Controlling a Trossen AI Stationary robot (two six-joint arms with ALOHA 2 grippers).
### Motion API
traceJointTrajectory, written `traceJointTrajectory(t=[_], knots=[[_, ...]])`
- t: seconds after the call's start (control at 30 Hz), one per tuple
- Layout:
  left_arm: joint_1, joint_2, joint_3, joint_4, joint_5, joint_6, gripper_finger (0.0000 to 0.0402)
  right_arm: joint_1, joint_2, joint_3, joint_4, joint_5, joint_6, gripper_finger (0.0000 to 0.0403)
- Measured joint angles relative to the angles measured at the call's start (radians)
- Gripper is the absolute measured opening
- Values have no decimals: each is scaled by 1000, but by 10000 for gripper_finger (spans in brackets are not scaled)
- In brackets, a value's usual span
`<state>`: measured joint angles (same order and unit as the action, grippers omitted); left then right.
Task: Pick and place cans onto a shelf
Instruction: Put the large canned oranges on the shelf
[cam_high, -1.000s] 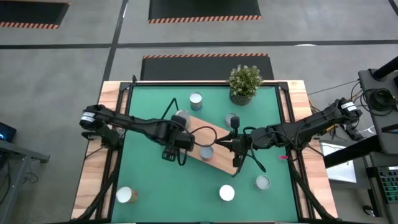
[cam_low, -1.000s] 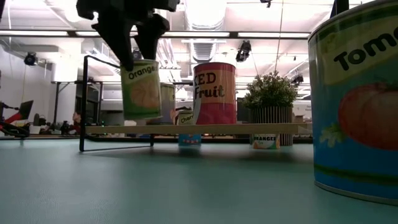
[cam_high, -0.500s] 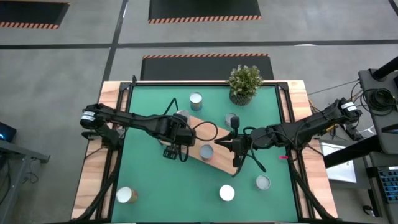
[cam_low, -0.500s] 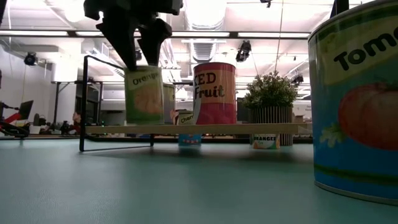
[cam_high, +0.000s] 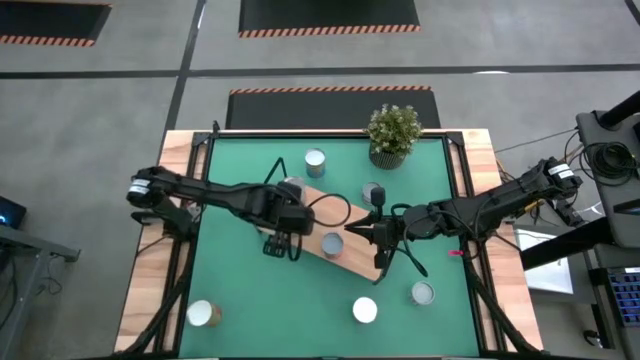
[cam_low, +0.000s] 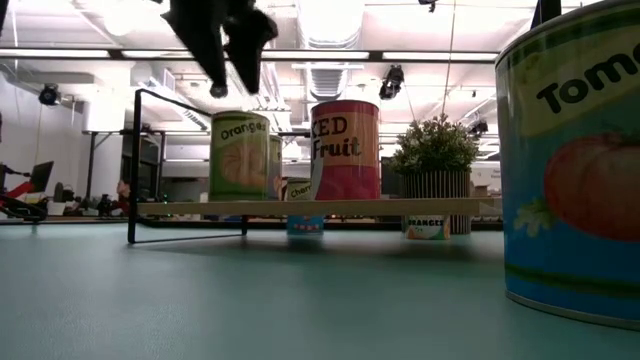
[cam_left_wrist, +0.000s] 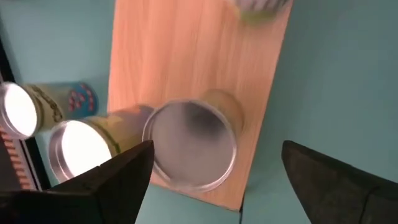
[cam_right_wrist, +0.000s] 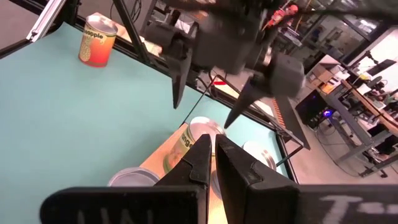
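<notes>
1. Standing upright on the flat light-wood shelf (cam_low: 320, 208), between its black wire end loops, are three cylindrical tins: an orange-labelled can (cam_low: 239, 155), another can behind it and a red fruit can (cam_low: 346, 149).
2. Hovering just above the orange-labelled can, the left gripper (cam_low: 228, 60) is spreading its fingers wide, gripping nothing.
3. Waiting over the shelf's other end, the right gripper (cam_high: 372, 231) is pressing its fingers together, empty.
4. Resting on the green worktop (cam_high: 240, 290) are more round-topped cans.

Two dark jointed arms, black looping cables, tapered black fingers (cam_left_wrist: 118, 180)
</notes>
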<state>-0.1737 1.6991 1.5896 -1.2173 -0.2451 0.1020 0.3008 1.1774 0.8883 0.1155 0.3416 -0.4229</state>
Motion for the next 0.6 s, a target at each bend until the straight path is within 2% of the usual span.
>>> traceJointTrajectory(t=[0.1,0.2,0.27,0.47,0.53,0.6], knots=[[-12,-13,0,35,-3,-21,308,0,0,0,0,0,0,13],[-15,-18,-4,47,-21,-32,261,0,0,0,0,0,0,13],[-15,-18,-6,49,-48,-35,214,0,0,0,-1,0,0,13],[-14,-18,-11,51,-60,-34,34,0,0,0,-2,0,0,13],[-14,-18,-20,51,-60,-37,12,0,0,0,-3,0,0,13],[-14,-19,-38,51,-60,-37,21,0,0,0,-3,0,0,13]])
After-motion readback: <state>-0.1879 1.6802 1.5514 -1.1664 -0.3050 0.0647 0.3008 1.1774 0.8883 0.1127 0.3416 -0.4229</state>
